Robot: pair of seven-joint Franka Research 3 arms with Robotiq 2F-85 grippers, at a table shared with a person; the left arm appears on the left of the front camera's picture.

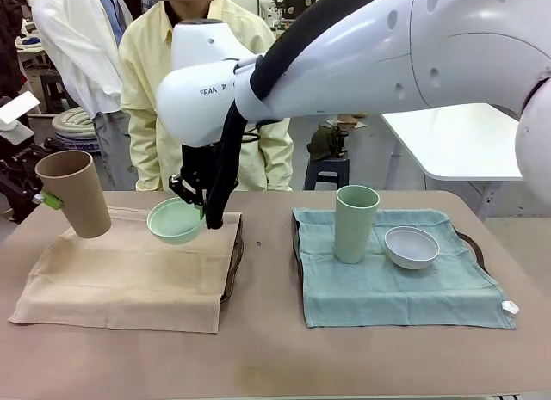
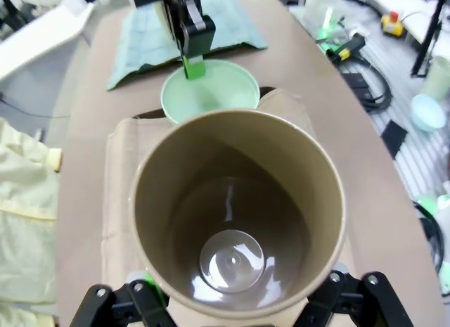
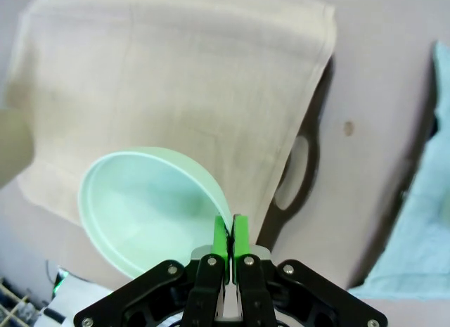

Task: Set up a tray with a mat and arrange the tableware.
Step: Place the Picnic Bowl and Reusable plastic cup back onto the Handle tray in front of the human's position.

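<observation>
Front view, two tumblers (image 1: 74,193) (image 1: 355,223), two bowls (image 1: 175,221) (image 1: 411,246), two mats (image 1: 129,280) (image 1: 396,275)

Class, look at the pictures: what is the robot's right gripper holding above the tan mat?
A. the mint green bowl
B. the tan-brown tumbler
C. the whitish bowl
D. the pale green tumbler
A: the right gripper is pinched shut on the rim of the mint green bowl, tilted above the tan mat.
</observation>
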